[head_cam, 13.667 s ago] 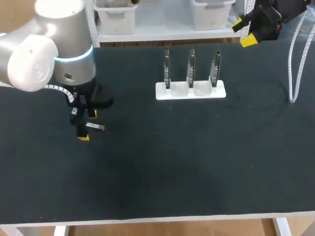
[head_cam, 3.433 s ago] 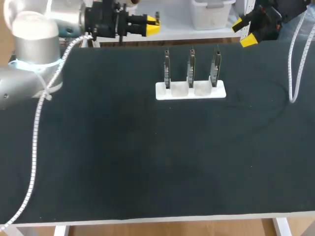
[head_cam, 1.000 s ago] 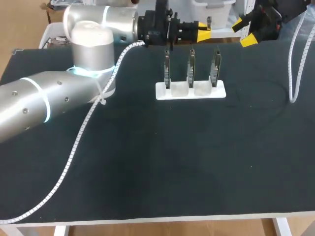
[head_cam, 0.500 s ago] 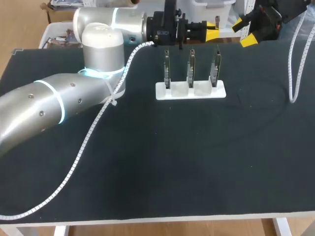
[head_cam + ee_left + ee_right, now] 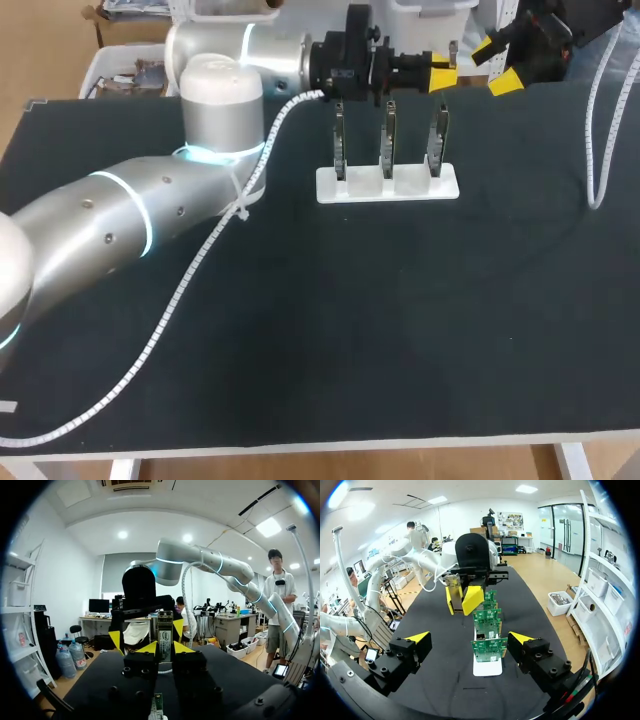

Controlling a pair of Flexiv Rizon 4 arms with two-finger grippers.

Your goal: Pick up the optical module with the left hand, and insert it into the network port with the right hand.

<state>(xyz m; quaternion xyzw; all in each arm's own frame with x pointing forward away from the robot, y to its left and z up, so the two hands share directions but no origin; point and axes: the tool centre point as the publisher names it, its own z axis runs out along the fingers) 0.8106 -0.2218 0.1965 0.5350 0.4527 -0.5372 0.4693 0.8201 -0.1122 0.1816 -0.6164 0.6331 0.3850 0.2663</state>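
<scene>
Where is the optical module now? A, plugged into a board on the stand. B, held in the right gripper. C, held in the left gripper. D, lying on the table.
C: the optical module sits clamped in the left gripper, between its yellow tips; the right gripper is open and empty.

This is a robotics lab, set up as a bench for handling electronics. The signs of that sit on and over a wide work table [image 5: 400,340] covered in plain black matting. Two robot arms serve it. The left arm [image 5: 120,220] is grey metal with glowing light rings at its joints and a spiral-wrapped cable [image 5: 170,300] trailing along it. The right arm [image 5: 560,25] is at the far right corner. The left gripper [image 5: 443,72], two fingers with yellow tips, pinches a small optical module [image 5: 165,642]. At the far middle of the table a white stand [image 5: 388,185] holds three bare green circuit boards [image 5: 488,649] upright in a row.
</scene>
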